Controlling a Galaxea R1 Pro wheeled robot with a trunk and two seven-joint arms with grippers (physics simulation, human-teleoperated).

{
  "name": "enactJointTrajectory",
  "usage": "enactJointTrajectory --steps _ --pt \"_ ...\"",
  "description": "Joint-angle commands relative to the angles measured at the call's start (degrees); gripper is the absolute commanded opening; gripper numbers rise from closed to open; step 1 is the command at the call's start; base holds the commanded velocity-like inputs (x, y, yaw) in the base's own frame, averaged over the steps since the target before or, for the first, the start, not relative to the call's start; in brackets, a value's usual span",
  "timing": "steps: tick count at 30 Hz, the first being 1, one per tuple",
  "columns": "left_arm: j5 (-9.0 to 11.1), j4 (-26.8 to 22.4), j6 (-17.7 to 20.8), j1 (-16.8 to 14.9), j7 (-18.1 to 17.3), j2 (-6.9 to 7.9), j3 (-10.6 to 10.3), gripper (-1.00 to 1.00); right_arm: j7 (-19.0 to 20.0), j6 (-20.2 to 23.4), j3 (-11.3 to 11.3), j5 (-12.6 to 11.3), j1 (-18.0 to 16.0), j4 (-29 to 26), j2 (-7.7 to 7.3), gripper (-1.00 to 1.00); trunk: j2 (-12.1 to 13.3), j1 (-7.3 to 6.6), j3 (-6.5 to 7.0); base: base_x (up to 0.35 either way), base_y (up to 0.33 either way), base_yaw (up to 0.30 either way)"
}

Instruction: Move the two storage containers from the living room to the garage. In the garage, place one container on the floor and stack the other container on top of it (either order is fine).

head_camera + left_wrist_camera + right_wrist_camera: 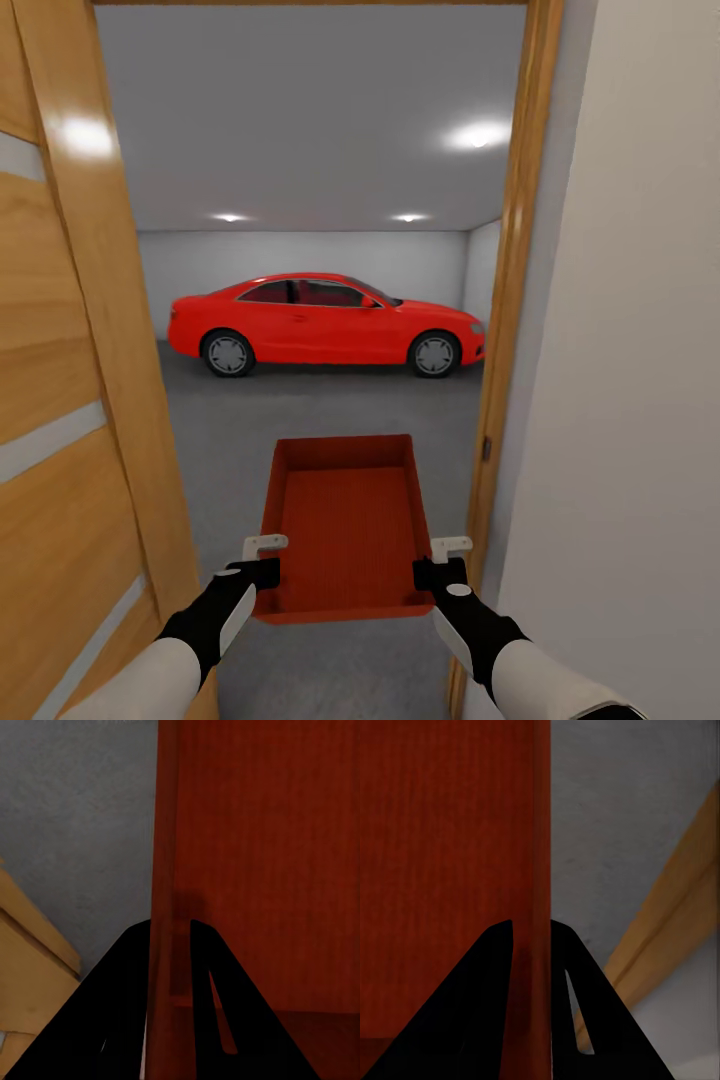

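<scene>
Orange-red container (pixel 347 525), fingertips hidden

Matt ribbed orange-red container (pixel 347 520), glossy wooden door (pixel 70 400), rough grey concrete floor (pixel 330 405), shiny red car (pixel 325 322).

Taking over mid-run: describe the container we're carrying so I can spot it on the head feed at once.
Look through the wooden doorway towards the red car in the garage. Below the car, over the grey floor, sits the storage container: an open, lidless orange-red bin, with the left gripper and right gripper each clamped on a side wall. It is duller than the car.
</scene>
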Motion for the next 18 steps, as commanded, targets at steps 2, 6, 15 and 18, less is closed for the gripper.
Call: enactJointTrajectory --steps 2,6,15,18 --pt "-0.84 -0.29 0.44 0.02 0.82 0.67 0.05 -1.0 -0.41 -0.28 -1.18 -0.41 -0.11 0.04 -0.04 -1.0 -0.06 0.02 -0.08 0.035 0.032 -0.044" --pt "-0.84 -0.38 0.43 0.02 0.82 0.67 0.02 -1.0 -0.39 -0.22 -1.21 -0.42 -0.11 0.04 -0.04 -1.0 -0.06 0.02 -0.08 0.009 0.008 -0.011" --pt "-0.9 0.27 0.44 0.02 0.82 0.76 0.1 -1.0 -0.4 -0.43 -1.13 -0.4 -0.11 0.04 -0.04 -1.0 -0.06 0.02 -0.08 0.113 0.022 -0.001" --pt "-0.9 0.27 0.44 0.02 0.82 0.76 0.1 -1.0 -0.39 -0.43 -1.13 -0.39 -0.11 0.04 -0.04 -1.0 -0.06 0.02 -0.08 0.312 0.081 0.0"
